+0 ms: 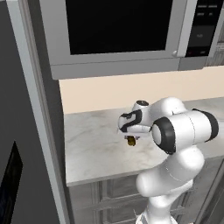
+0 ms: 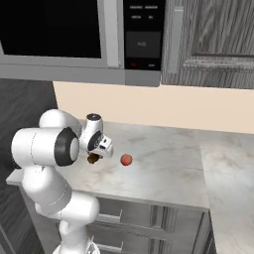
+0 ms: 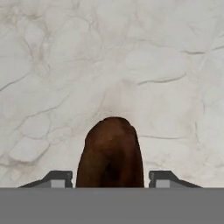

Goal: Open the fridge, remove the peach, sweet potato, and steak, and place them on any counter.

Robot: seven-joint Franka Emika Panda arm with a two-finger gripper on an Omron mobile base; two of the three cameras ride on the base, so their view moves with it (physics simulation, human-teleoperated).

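Sweet potato (image 3: 110, 153) sits between the hand's (image 3: 110, 178) fingertips, gaps either side, so released, just over the counter (image 3: 131, 57). Right base view adds the peach (image 2: 126, 159) nearby, mid-counter.

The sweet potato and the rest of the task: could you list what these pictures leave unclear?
- Sweet potato: the hand view's bottom edge cuts its lower part.
- Peach: the arm hides it in the left base view.
- Fridge: frame edge crops it.
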